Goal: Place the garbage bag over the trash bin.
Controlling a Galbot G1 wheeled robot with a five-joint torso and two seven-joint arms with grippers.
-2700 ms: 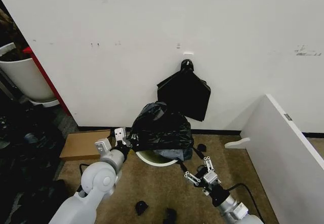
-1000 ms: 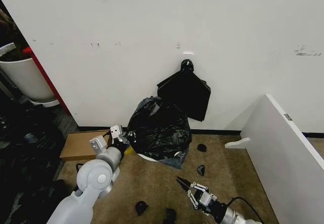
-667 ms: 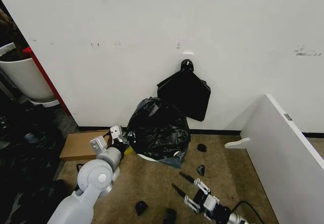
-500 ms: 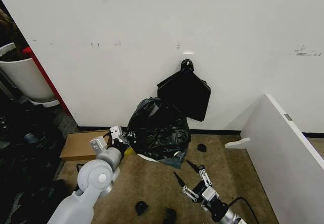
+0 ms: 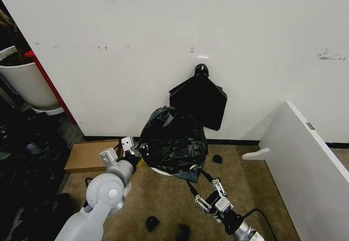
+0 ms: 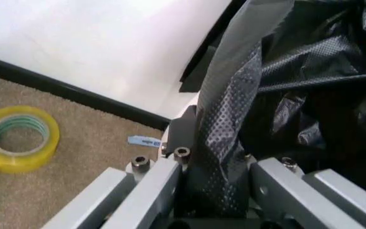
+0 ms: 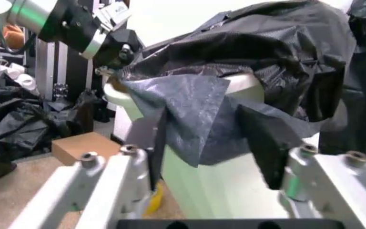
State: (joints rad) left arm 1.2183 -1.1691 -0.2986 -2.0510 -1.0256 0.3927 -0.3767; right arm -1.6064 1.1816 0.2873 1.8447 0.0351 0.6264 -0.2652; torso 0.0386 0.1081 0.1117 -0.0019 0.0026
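The wall [image 5: 245, 44] is met by the carpet [image 5: 163, 203] at a dark skirting, and there the bag [image 5: 173, 143] is draped over the bin [image 5: 163, 171], whose rim is barely seen beneath it. The bag's left edge is clamped in the left gripper [image 5: 131, 155]. The right gripper [image 5: 197, 189] is about half open and closing at the bag's lower right edge, apparently around a hanging fold. A tape roll [image 6: 19, 137] lies nearby on the carpet.

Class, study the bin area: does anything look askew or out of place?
Yes. The garbage bag sits bunched over the trash bin, one flap hanging loose down its side. Small black scraps litter the carpet, and a tape roll lies nearby.
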